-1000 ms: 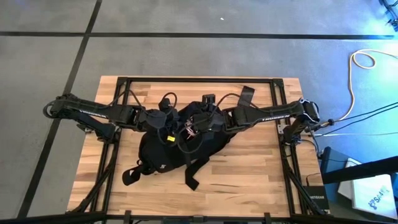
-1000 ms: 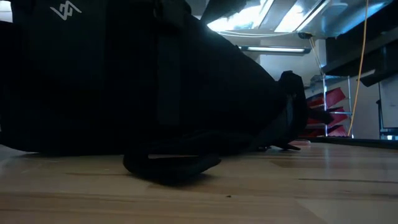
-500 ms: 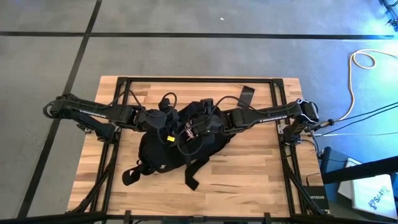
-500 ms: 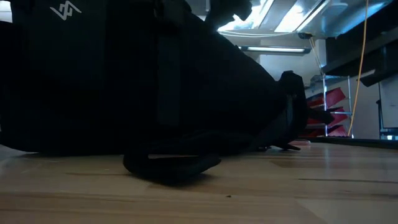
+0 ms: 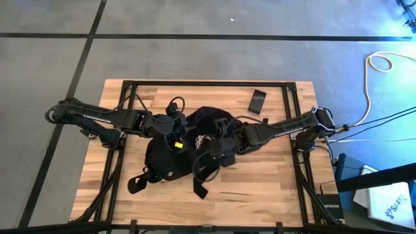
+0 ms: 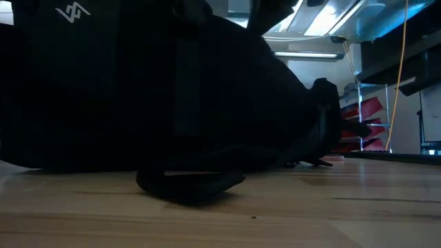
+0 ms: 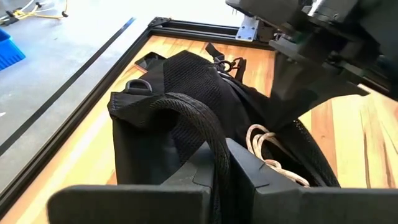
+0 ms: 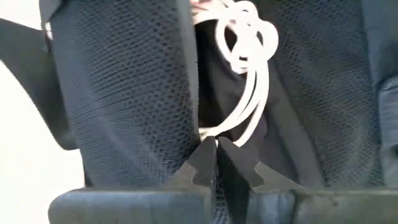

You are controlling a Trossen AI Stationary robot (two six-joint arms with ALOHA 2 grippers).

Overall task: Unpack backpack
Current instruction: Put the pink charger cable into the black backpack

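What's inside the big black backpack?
A coiled white cord shows in the opening of the large black soft fabric backpack. Whatever lies deeper is hidden by dark mesh fabric and the right claw.

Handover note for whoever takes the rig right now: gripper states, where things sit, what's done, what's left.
Left gripper: shut on a black strap of the backpack, holding its mouth up.
Right gripper: shut, pushed into the open mouth next to a coiled white cord; whether it pinches the cord or only fabric is unclear.
Backpack lies mid-table, opening toward the far edge. A small black phone lies on the table beyond it, near the right arm.
Done: bag opened.
Left: pull out the cord and check for anything else inside.
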